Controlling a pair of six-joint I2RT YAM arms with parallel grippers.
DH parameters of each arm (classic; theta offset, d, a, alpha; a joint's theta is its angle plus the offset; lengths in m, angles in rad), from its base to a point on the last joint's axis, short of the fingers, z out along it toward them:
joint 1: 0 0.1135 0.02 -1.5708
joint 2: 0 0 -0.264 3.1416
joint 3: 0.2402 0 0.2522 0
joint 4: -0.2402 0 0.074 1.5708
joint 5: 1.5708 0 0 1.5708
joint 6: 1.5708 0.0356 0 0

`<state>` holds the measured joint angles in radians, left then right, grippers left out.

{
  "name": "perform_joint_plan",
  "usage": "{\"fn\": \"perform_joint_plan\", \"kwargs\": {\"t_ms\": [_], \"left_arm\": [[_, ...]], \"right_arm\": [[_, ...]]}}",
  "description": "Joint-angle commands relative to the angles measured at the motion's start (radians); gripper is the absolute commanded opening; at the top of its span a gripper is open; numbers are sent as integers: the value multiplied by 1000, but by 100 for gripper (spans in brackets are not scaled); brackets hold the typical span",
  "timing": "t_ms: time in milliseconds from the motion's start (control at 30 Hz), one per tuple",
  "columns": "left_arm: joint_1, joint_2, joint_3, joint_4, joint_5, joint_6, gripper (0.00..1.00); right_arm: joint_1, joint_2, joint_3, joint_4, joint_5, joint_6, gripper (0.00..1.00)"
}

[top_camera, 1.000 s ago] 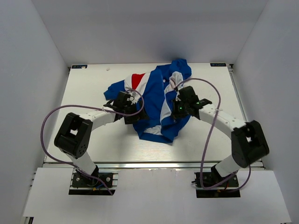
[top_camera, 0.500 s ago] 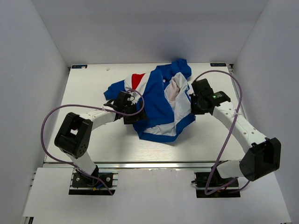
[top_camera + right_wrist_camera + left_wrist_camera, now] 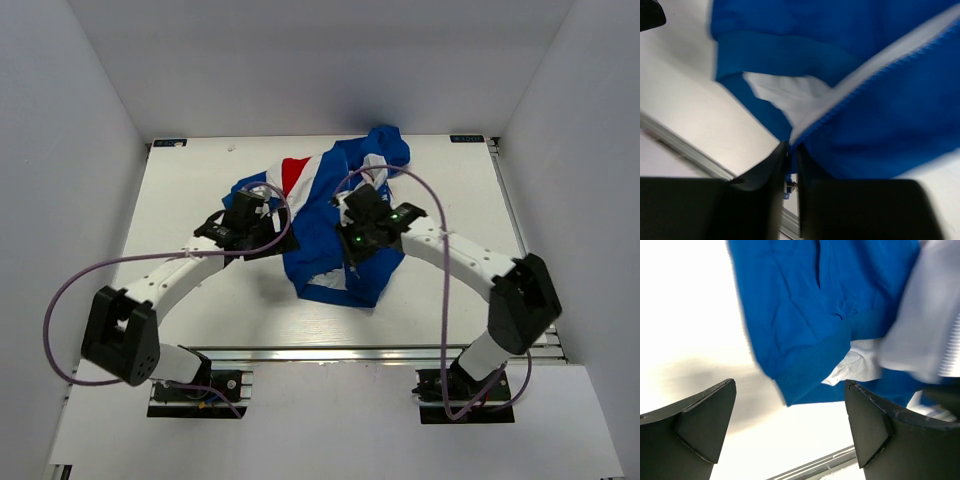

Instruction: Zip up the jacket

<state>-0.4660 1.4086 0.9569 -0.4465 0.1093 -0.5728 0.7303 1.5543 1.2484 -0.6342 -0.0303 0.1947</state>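
Note:
The jacket (image 3: pixel 322 225) lies crumpled mid-table, royal blue with a red and white band at its far left. My left gripper (image 3: pixel 256 222) is open at its left edge. In the left wrist view the gripper (image 3: pixel 790 425) is empty over bare table, and the blue ribbed hem (image 3: pixel 805 345) with white lining lies just ahead of the fingers (image 3: pixel 705 417). My right gripper (image 3: pixel 351 228) is over the jacket's middle. In the right wrist view it (image 3: pixel 791 157) is shut on the jacket's zip edge (image 3: pixel 855 85), where blue teeth run along white lining.
White walls enclose the table (image 3: pixel 190 200) on three sides. A metal rail (image 3: pixel 330 352) runs along the near edge and shows in both wrist views. Purple cables (image 3: pixel 440 270) loop above both arms.
My right gripper swung left from the jacket's right side, carrying the front panel back over the white lining. My left gripper moved up and left to the jacket's left edge, now open.

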Motion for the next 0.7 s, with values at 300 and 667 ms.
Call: {"fn": "perform_joint_plan", "kwargs": {"t_ms": [300, 667], "left_arm": [[1, -255, -73, -202, -203, -38, 98], [1, -255, -84, -153, -149, -48, 98]], "right_arm": [[52, 149, 8, 327, -346, 77, 58], [54, 66, -190, 467, 24, 520, 65]]}}
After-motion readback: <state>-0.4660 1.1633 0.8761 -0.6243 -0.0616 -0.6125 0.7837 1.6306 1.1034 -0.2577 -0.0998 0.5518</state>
